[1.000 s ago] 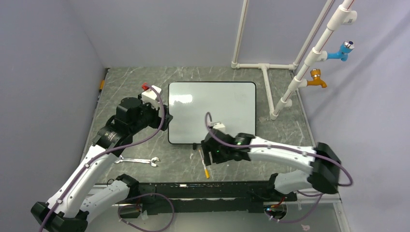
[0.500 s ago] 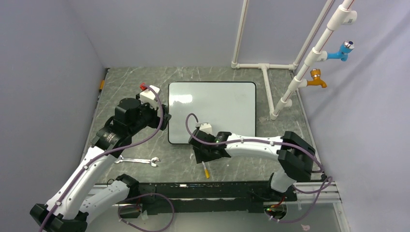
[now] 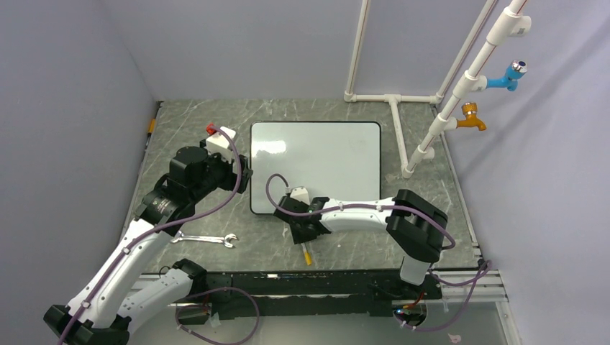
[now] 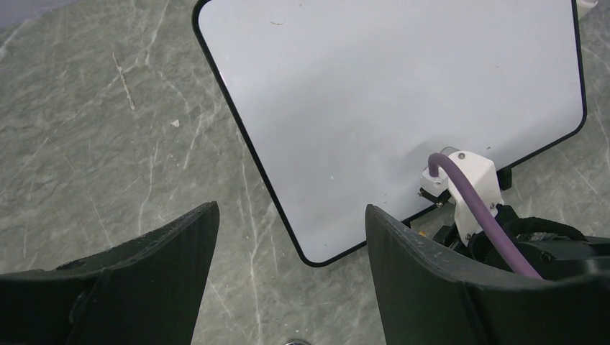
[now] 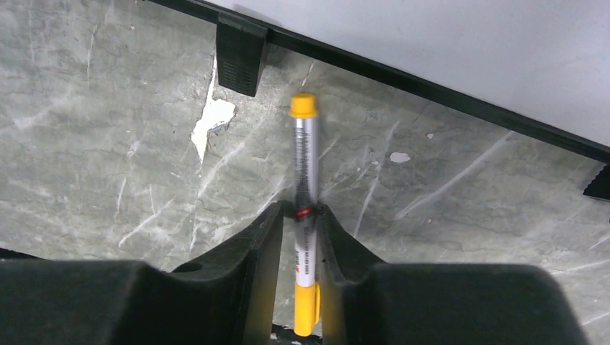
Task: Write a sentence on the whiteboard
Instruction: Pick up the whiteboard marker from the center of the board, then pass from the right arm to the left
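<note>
The whiteboard lies flat on the marbled table, its white face blank; no sentence shows on it. A silver marker with yellow cap and yellow tail lies on the table just in front of the board's near edge, pointing at it. My right gripper is down over the marker, both fingers pressed against its barrel. My left gripper hovers open over the board's near left corner, holding nothing. In the top view it sits at the board's left edge.
A steel wrench lies on the table left of the marker. White pipes with blue and orange taps stand at the back right. A black clip juts from the board's near edge beside the marker's cap.
The right arm swung left along the board's near edge and came down over the marker, and its jaws closed onto the barrel. The left arm stayed put.
</note>
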Robot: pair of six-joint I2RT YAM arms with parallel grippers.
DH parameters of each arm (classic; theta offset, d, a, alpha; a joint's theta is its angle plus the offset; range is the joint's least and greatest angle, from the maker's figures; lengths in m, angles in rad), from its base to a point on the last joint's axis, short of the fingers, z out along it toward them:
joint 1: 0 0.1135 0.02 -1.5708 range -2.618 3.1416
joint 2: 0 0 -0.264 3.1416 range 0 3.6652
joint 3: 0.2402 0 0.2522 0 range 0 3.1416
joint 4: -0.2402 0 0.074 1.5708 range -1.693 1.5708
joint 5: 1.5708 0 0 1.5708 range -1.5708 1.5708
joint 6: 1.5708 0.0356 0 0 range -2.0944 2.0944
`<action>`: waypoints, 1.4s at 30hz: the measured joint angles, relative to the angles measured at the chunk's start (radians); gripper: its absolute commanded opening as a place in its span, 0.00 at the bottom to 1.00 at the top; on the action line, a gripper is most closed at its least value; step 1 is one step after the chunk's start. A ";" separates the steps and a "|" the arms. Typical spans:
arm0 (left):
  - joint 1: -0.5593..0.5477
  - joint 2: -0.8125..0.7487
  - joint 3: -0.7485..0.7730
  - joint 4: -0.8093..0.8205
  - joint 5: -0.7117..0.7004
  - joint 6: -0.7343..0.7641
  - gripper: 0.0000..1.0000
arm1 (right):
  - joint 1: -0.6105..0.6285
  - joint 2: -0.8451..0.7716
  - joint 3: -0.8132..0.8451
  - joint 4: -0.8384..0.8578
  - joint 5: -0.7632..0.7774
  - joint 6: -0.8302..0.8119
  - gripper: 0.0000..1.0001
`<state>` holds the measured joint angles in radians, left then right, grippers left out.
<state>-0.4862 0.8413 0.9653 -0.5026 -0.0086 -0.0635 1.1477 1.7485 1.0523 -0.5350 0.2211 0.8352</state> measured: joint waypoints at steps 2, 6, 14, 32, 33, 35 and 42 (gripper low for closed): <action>0.000 0.000 0.000 0.000 -0.002 0.000 0.78 | 0.002 0.003 0.002 0.000 0.002 -0.002 0.08; 0.000 0.000 0.000 0.000 -0.008 0.000 0.79 | 0.006 0.005 0.003 0.000 0.000 -0.006 0.00; 0.000 0.000 0.000 0.000 -0.012 0.000 0.80 | 0.029 -0.028 -0.006 -0.014 -0.049 -0.004 0.00; 0.000 -0.079 0.002 0.001 0.039 -0.030 0.86 | 0.058 -0.407 -0.022 0.077 -0.087 0.032 0.00; 0.000 -0.090 0.005 0.001 0.047 -0.037 0.86 | 0.058 -0.414 -0.014 0.087 -0.071 0.037 0.00; 0.000 -0.124 0.006 0.008 0.066 -0.061 0.85 | 0.058 -0.425 0.003 0.103 -0.035 0.049 0.00; 0.000 -0.293 -0.043 0.125 0.109 -0.130 0.85 | 0.041 -0.488 0.043 0.195 0.205 0.153 0.00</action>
<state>-0.4862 0.5484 0.9218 -0.3779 0.1009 -0.1932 1.1889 1.2602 1.0958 -0.3397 0.4259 0.9882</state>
